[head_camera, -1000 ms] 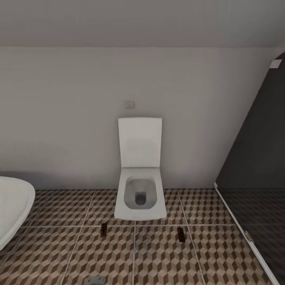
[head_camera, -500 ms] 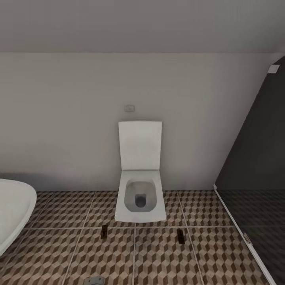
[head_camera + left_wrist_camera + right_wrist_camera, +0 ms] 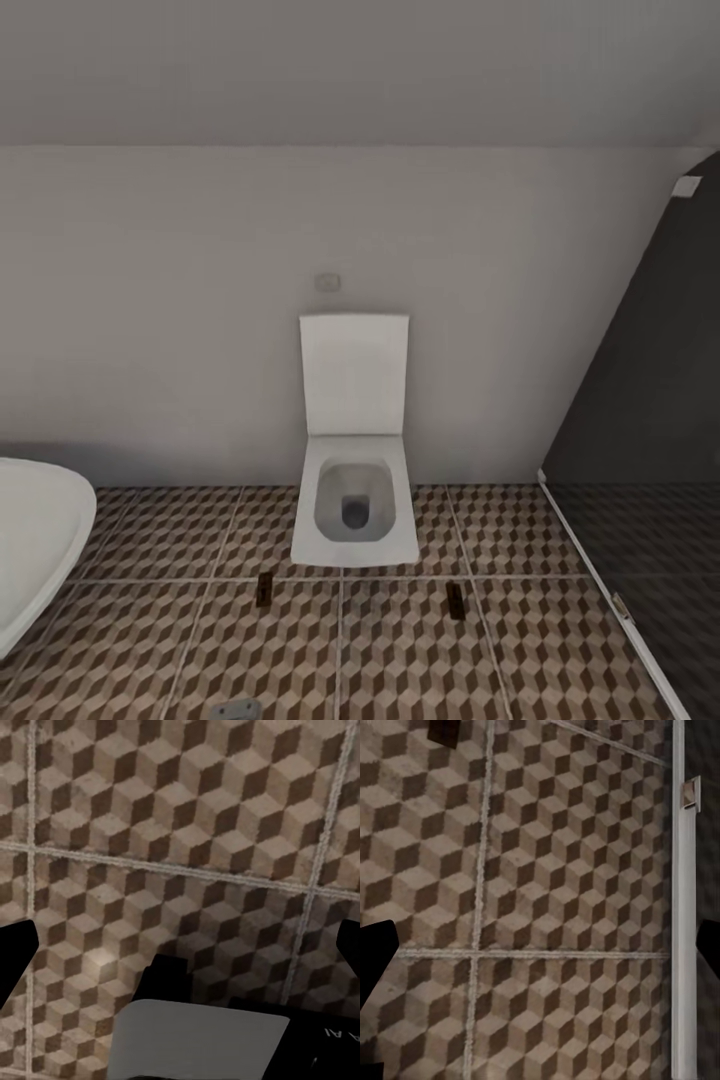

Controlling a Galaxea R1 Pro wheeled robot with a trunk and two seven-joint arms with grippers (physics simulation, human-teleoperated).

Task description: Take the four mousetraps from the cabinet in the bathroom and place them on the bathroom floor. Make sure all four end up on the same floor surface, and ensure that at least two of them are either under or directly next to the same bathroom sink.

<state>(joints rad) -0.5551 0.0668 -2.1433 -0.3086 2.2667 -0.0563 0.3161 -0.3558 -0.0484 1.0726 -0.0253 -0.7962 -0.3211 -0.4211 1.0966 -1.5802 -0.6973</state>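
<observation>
View: you face a white wall-hung toilet (image 3: 354, 500) with its lid up | Mousetraps: two (image 3: 264, 589) (image 3: 455, 600) lie on the cube-patterned bathroom floor (image 3: 400, 650) just before it | Grippers: left gripper (image 3: 180, 945) and right gripper (image 3: 540, 945) both spread wide, empty, above tiles.

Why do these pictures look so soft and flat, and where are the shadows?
Head view: even, dim light with no glare; a faint shadow on the wall beside the toilet; slightly soft edges. Left wrist view: floor tiles blurry, with a dark shadow beneath the gripper's body. Right wrist view: tiles similarly soft, and a dim strip darkens one edge beyond the white rail.
</observation>
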